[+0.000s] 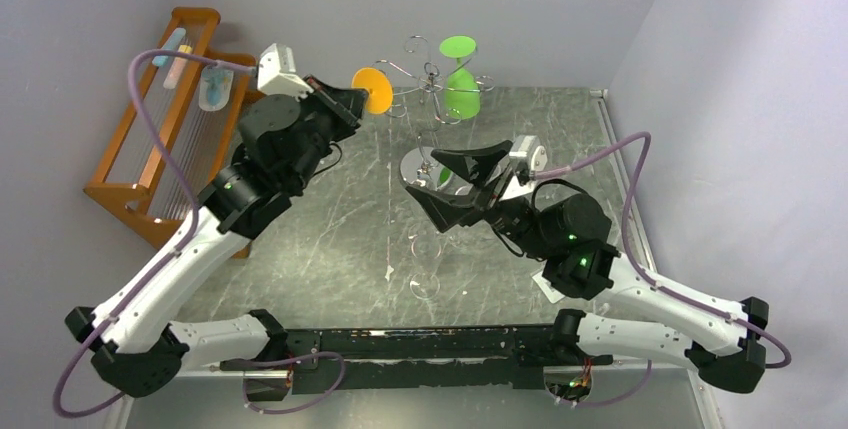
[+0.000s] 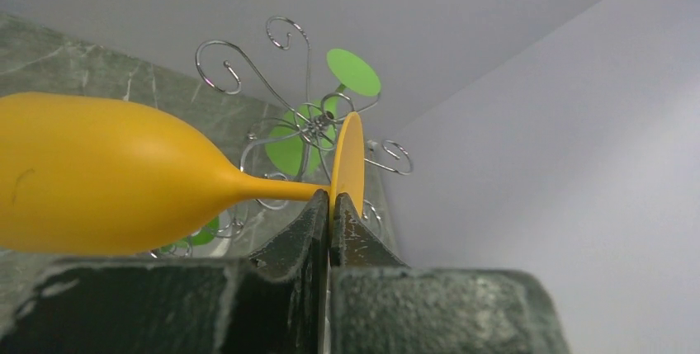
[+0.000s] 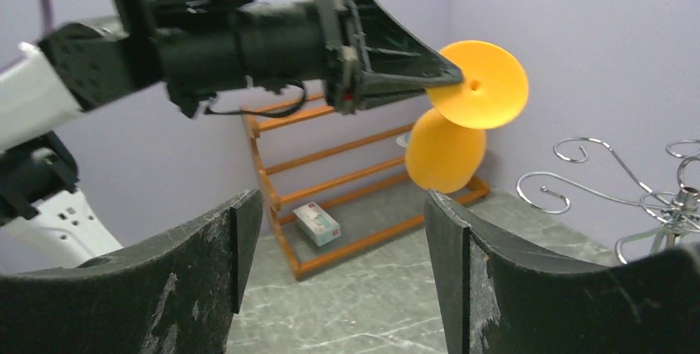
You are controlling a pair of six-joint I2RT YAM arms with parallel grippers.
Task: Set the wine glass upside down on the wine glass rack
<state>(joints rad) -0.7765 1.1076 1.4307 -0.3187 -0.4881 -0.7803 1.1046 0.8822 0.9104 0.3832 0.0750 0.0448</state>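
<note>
Seen from above, only the round orange foot of the wine glass (image 1: 372, 90) shows; its bowl is hidden behind the left claw (image 2: 330, 204) and wrist. The left wrist view shows more: an opaque orange-yellow glass with a fat rounded bowl, a short thin stem and a flat disc foot, lying sideways in the air, the bowl cut off at the picture's left edge. The left claw is clamped tight on the rim of that foot. The glass is held aloft just left of the wine glass rack (image 1: 430, 77), close to its curled chrome arms but hung on none; whether the foot touches a wire I cannot tell. The rack's pole and shiny base are partly covered by the right claw (image 1: 422, 171), whose fingers stand wide apart with nothing between them, above the table (image 1: 330, 239). The right wrist view cuts the rack off at its right edge. A green glass (image 1: 461, 89) hangs bowl-down on the rack's far side. A wooden rack (image 1: 150, 139) stands at the left; a small box (image 3: 318, 224) on its lowest level is too blurred to read. A pale ring (image 1: 427, 286) on the table near the arm bases is hard to identify.
</note>
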